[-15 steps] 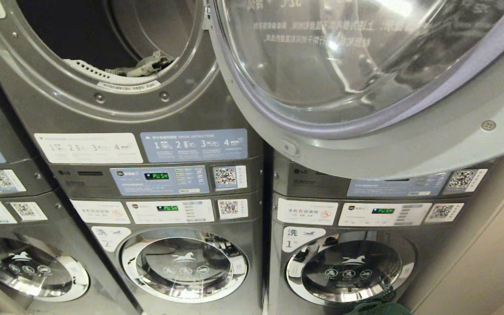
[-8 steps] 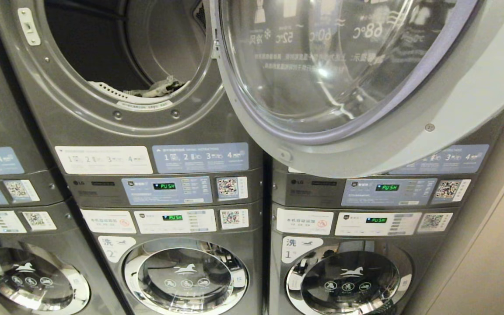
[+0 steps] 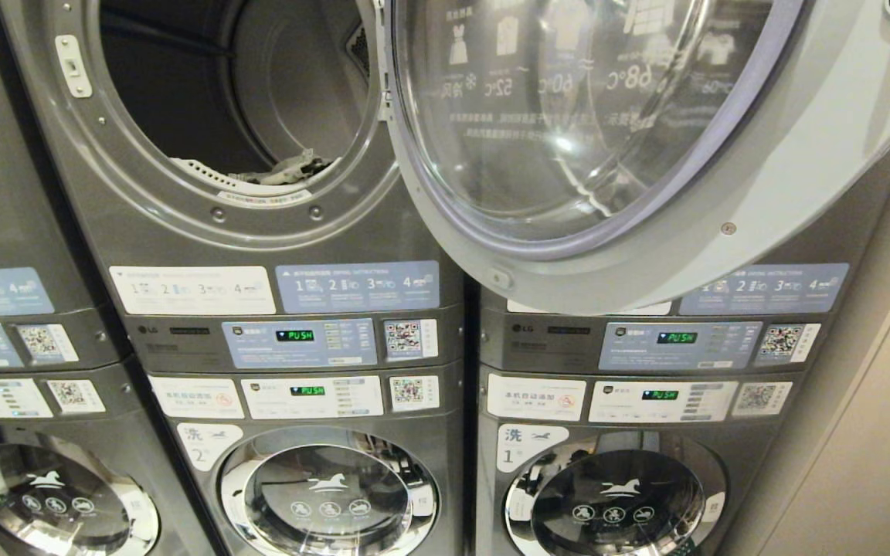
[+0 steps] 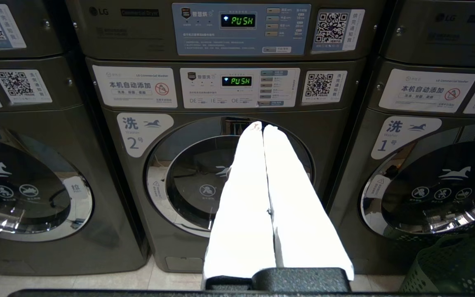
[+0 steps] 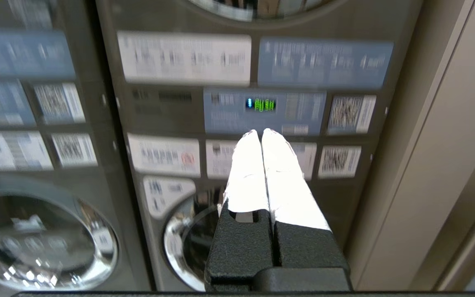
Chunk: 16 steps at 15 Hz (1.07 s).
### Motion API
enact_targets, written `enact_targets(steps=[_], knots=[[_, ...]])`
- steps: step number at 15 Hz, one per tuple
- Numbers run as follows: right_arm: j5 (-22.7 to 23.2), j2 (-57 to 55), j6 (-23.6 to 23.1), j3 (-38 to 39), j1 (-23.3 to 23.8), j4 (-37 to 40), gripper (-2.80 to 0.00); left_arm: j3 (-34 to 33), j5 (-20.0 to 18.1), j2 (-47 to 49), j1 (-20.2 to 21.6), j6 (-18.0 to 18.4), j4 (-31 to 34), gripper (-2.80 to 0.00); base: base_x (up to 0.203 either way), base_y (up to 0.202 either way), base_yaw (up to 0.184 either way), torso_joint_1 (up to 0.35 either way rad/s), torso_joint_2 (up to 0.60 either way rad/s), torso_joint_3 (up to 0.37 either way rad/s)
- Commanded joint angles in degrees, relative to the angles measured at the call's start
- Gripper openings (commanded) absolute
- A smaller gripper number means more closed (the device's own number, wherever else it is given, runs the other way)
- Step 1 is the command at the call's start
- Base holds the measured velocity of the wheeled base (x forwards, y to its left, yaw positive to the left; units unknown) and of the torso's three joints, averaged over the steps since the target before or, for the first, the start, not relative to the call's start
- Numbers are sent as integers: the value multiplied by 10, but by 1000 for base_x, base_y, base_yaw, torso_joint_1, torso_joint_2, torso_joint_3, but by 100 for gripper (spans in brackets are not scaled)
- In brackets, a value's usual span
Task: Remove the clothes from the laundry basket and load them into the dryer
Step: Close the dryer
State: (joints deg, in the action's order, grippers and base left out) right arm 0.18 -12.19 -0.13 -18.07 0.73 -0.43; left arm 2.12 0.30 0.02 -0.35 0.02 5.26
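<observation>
The dryer [image 3: 205,139], dark grey and stacked above the washer labelled 2 [image 3: 329,494], occupies the upper left of the head view; its round opening is uncovered and a crumpled pale garment [image 3: 290,168] lies at the lower lip of the drum. The dryer's door [image 3: 646,154], a large glass pane in a light frame printed with white garment icons and temperatures, is swung wide to the right and overlaps the neighbouring stack, whose washer is labelled 1 [image 3: 615,494]. Green "PUSH" displays [image 3: 295,335] glow on the control panels. The laundry basket [image 4: 456,266], dark green lattice, stands on the floor before the washer labelled 1, seen only at the edge of the left wrist view. Left gripper [image 4: 259,126]: white fingers pressed together, empty, pointing at the door of washer 2. Right gripper [image 5: 258,133]: fingers likewise together, empty, directed at the control panels of the right-hand stack beside a beige wall [image 5: 439,165]
</observation>
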Motion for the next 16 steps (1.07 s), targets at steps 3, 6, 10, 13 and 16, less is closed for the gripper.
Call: enact_targets(steps=[3,6,10,13,16], knots=[[10,-265,40,-136,-3,-56,-280,0,0,0,0,1,0,-280,0,0,0,0,0,0],[48,-413,71,-184,-14,-204,-280,0,0,0,0,0,0,-280,0,0,0,0,0,0],[76,-487,82,-214,-29,-279,-280,1,0,0,0,0,0,-280,0,0,0,0,0,0],[76,-516,82,-248,-72,-286,-280,0,0,0,0,0,0,-280,0,0,0,0,0,0],[76,-552,82,-278,-136,-337,-280,0,0,0,0,0,0,-280,0,0,0,0,0,0]])
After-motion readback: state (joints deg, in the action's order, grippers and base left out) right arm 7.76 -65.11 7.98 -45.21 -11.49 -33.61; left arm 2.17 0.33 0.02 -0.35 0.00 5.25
